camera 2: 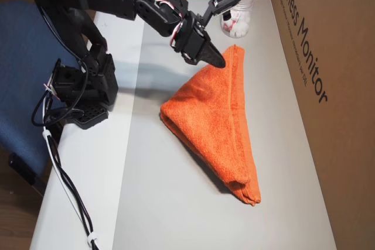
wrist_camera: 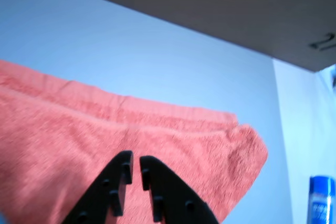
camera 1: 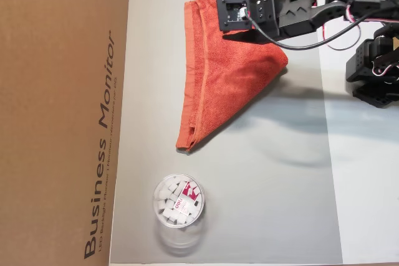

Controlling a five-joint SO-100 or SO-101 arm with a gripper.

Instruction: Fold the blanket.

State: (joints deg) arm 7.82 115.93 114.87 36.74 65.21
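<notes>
The orange-red blanket (camera 1: pixel 230 73) lies folded into a long triangle on the grey mat (camera 1: pixel 274 172), with its hemmed edges stacked along one side. In the other overhead view the blanket (camera 2: pixel 217 121) tapers to a point near the table's front. My gripper (camera 2: pixel 221 62) hangs over the blanket's wide end, close to the hemmed corner. In the wrist view the black fingers (wrist_camera: pixel 118 174) stand almost together over the terry cloth (wrist_camera: pixel 79 129), with nothing between them. The gripper (camera 1: pixel 227 34) sits partly under its camera mount in one overhead view. The tips do not touch the cloth.
A clear round tub (camera 1: pixel 179 202) of white pieces stands on the mat beyond the blanket's pointed end; it shows again as the tub (camera 2: pixel 237 10). A brown cardboard box (camera 1: pixel 62 116) walls one long side. The arm's base (camera 2: pixel 82 86) and cables sit on the white table edge.
</notes>
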